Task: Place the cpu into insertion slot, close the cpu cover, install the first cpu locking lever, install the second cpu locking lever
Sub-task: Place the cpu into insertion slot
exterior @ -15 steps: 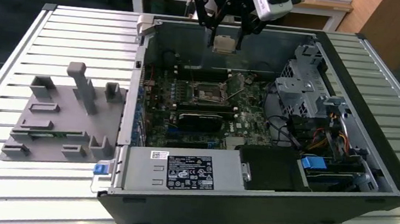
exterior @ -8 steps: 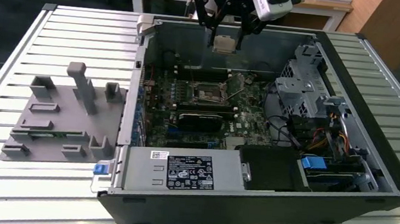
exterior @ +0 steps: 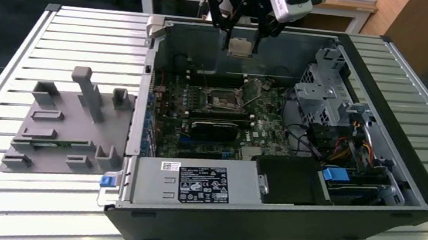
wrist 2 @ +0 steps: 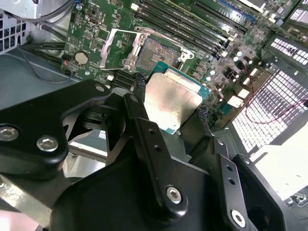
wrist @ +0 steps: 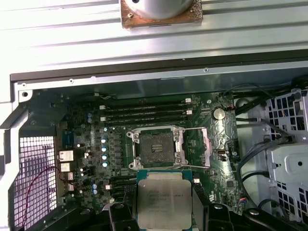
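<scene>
My gripper point(exterior: 241, 45) hangs over the far side of the open computer case, shut on the cpu point(exterior: 241, 48), a flat square chip with a pale silver top. In both wrist views the chip point(wrist 2: 174, 102) point(wrist: 163, 199) sits between the black fingers point(wrist 2: 139, 83). The insertion slot point(exterior: 222, 99) point(wrist: 156, 149) point(wrist 2: 159, 52) lies bare on the green motherboard, below the chip and apart from it. The cpu cover point(wrist: 198, 146) point(wrist 2: 118, 47), a thin silvery frame, is swung open beside the slot.
A long black card point(exterior: 215, 126) lies nearer than the slot in the exterior view. A grey box with a white label point(exterior: 192, 184) fills the case's near side. A metal drive cage point(exterior: 322, 101) and cables stand at the exterior view's right. A grey fixture point(exterior: 72, 124) rests on the slatted table.
</scene>
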{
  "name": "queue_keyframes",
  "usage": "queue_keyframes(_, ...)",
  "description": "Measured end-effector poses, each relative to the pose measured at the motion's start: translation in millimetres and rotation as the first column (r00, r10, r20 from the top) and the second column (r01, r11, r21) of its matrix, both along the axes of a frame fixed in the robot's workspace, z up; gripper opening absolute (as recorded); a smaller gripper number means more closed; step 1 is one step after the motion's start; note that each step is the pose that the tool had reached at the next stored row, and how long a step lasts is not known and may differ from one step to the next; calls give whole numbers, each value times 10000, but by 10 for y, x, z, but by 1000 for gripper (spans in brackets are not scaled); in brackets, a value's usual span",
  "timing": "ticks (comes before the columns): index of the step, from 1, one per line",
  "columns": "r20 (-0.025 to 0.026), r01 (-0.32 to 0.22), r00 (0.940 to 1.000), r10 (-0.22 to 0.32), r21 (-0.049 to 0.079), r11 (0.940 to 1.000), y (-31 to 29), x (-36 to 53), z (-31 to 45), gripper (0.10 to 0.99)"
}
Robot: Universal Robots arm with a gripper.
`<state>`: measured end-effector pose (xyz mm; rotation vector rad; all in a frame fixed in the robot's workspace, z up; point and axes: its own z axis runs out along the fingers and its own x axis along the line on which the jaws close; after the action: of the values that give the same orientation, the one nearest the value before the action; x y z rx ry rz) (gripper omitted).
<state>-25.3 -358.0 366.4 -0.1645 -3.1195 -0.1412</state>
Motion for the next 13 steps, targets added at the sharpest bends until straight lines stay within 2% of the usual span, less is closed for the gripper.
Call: queue_keyframes(13,0,113,9999,-113,0,9999,0,0,0,541)
